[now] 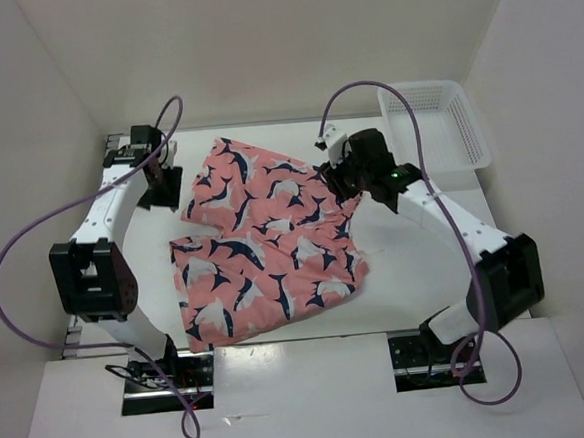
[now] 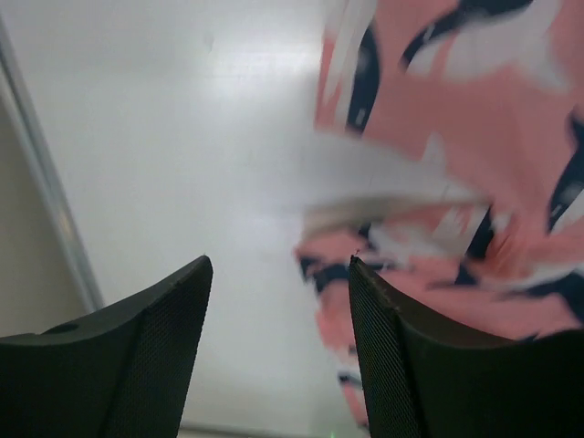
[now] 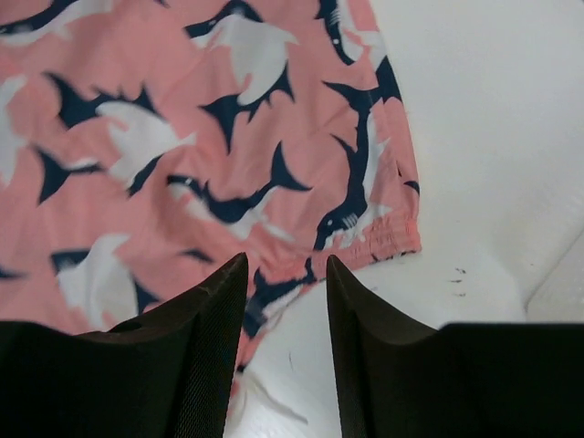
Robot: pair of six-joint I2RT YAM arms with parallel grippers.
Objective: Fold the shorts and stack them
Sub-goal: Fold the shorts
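The salmon-pink shorts (image 1: 264, 243) with navy and white shark shapes lie spread and slightly rumpled in the middle of the white table. My left gripper (image 1: 166, 191) hovers at their upper left edge. In the left wrist view it (image 2: 279, 265) is open over bare table, with the blurred shorts (image 2: 456, 137) just to its right. My right gripper (image 1: 346, 182) is at the upper right edge of the shorts. In the right wrist view it (image 3: 286, 260) is open with nothing between its fingers, above the elastic hem of the shorts (image 3: 182, 137).
A white plastic mesh basket (image 1: 436, 124) stands at the back right corner. White walls close in the table on the left, back and right. Purple cables loop from both arms.
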